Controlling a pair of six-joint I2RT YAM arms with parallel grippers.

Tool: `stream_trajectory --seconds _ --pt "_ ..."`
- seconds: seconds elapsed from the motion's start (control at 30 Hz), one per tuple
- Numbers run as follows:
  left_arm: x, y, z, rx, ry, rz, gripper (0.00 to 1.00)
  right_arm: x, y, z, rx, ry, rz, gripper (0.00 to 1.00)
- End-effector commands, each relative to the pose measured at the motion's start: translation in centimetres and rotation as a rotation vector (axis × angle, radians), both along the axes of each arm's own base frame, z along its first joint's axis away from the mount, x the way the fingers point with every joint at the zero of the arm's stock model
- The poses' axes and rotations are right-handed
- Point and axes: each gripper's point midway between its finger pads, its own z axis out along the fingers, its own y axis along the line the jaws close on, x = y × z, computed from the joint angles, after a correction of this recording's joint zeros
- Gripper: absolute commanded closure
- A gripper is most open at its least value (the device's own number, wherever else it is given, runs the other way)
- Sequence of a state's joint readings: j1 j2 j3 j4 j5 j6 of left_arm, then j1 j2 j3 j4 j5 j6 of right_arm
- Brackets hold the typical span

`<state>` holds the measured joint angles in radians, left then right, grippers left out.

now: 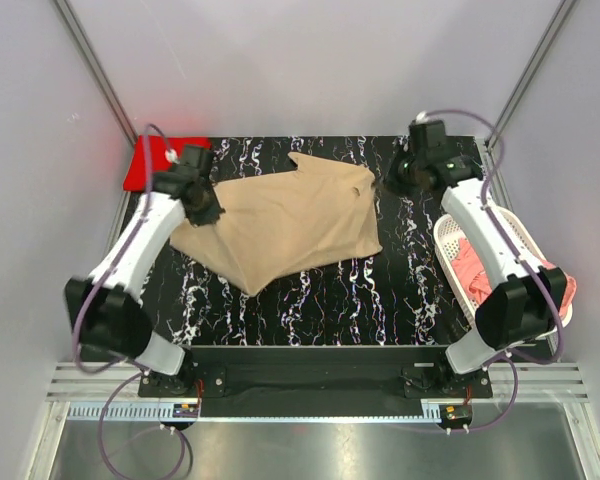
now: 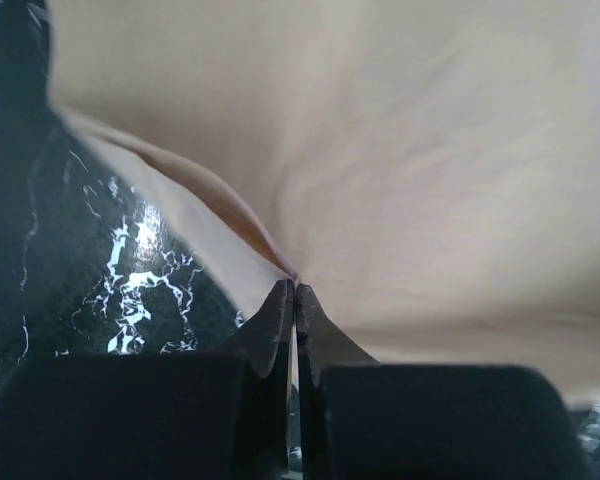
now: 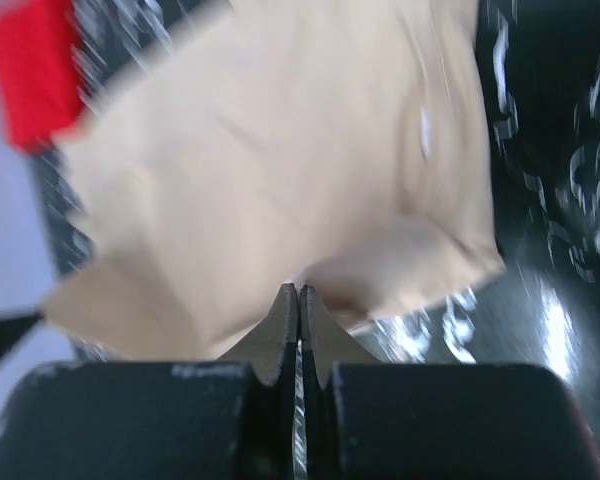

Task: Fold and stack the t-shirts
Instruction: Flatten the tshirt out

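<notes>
Where the far left corner of the black marbled table (image 1: pixel 320 300) meets the wall, the red t-shirt (image 1: pixel 152 165) lies as a flat rectangle, apart from the other cloth; just to its right the left claw (image 1: pixel 205 212) is raised above the table at the left edge of the tan t-shirt (image 1: pixel 290 225); the left wrist view shows its fingers (image 2: pixel 275 315) pressed together, with the folded hem of the tan cloth pinched at their tips and creases running outward from that spot; the tan t-shirt is spread loosely across the middle of the table, rumpled and skewed, one point toward the near edge and one sleeve toward the far right; beside that sleeve the right claw (image 1: pixel 405 178) hangs near the far right of the table; its fingers (image 3: pixel 285 320) are closed tight against each other, and the blurred wrist view does not show whether any cloth is caught between them, the tan t-shirt lying just beyond the tips; at the right edge a white lattice basket (image 1: pixel 448 240) sits partly under the right arm; the pink t-shirt (image 1: pixel 467 268) is bunched inside it, a fold spilling over its near right rim.
</notes>
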<state>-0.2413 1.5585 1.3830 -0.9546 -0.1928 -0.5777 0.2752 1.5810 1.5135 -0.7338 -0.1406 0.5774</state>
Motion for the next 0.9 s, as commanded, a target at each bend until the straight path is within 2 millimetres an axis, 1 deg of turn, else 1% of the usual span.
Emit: stream_trajectory --seconds 0.0,0.03,0.07,0.1,0.13,0.17,0.2,0.27,0.3,0.33,0.4,0.43,0.47,0.5,0.53,0.57,0.6,0.63,0.67,0.73,0.77,0.83,0.87 --pt "-0.2 1.2 11.3 -0.069 -0.307 0.078 1.0 3.6 -2.6 13.4 0.14 -0.367 -0.224 1.0" --pt "-0.5 1.7 13.1 -0.077 -0.355 0.098 1.0 3.7 -3.5 15.4 0.16 -0.411 -0.253 1.0" --pt "-1.3 2.4 15.6 -0.086 -0.425 0.121 1.0 3.8 -5.3 18.8 0.174 -0.491 -0.315 1.0" --pt "-1.6 2.8 18.1 -0.097 -0.496 0.133 1.0 3.9 -6.5 20.9 0.167 -0.55 -0.354 1.0" --pt "-2.0 3.6 19.7 -0.101 -0.544 0.16 1.0 3.7 -7.4 22.7 0.157 -0.605 -0.38 1.0" --pt "-2.7 4.2 21.8 -0.108 -0.612 0.178 1.0 2.7 -8.5 25.8 0.138 -0.693 -0.401 1.0" --pt "-3.1 4.7 23.8 -0.113 -0.671 0.193 1.0 2.4 -9.8 27.9 0.127 -0.766 -0.454 1.0" --pt "-3.9 5.9 26.2 -0.11 -0.747 0.232 1.0 1.0 -11.4 30.8 0.114 -0.856 -0.51 1.0" --pt "-4.4 6.4 27.7 -0.108 -0.788 0.242 1.0 -0.7 -12.3 33.4 0.126 -0.938 -0.543 1.0" --pt "-5.1 6.8 30.2 -0.114 -0.854 0.25 1.0 -1.4 -12.6 34.6 0.119 -0.979 -0.546 1.0" --pt "-6.1 7.8 33.1 -0.089 -0.926 0.262 1.0 -4.0 -13.9 37.5 0.099 -1.067 -0.578 1.0" --pt "-7.0 8.1 36.1 -0.092 -1.003 0.264 1.0 -4.7 -14.1 38.4 0.092 -1.094 -0.577 1.0" --pt "-7.6 8.5 37.4 -0.075 -1.037 0.263 1.0 -5.8 -14.3 39.7 0.067 -1.135 -0.566 1.0" --pt "-8.1 8.6 38.7 -0.076 -1.073 0.264 1.0 -7.3 -14.4 40.9 0.068 -1.174 -0.557 1.0" --pt "-8.4 8.7 40.1 -0.078 -1.106 0.264 1.0 -8.2 -14.6 41.7 0.066 -1.196 -0.557 1.0" --pt "-9.7 8.7 42.6 -0.089 -1.179 0.256 1.0 -9.2 -14.9 42.3 0.052 -1.222 -0.555 1.0" --pt "-10.5 8.7 43.9 -0.097 -1.221 0.245 1.0 -11.1 -14.9 43.4 0.059 -1.261 -0.542 1.0" --pt "-11.2 8.7 45.0 -0.107 -1.257 0.24 1.0 -12.1 -15.0 44.0 0.057 -1.282 -0.534 1.0" --pt "-12.7 8.4 46.6 -0.13 -1.315 0.221 1.0 -14.3 -15.3 45.0 0.059 -1.321 -0.53 1.0" --pt "-14.2 8.0 47.9 -0.156 -1.372 0.187 1.0 -16.4 -15.1 45.6 0.063 -1.347 -0.501 1.0" --pt "-16.0 7.6 48.8 -0.179 -1.415 0.154 1.0 -18.7 -15.3 46.7 0.075 -1.386 -0.496 1.0" --pt "-18.1 7.5 49.2 -0.196 -1.445 0.137 1.0 -20.9 -15.0 47.0 0.08 -1.398 -0.455 1.0" --pt "-19.8 7.4 49.0 -0.207 -1.452 0.126 1.0 -23.5 -15.3 48.1 0.095 -1.444 -0.449 1.0"
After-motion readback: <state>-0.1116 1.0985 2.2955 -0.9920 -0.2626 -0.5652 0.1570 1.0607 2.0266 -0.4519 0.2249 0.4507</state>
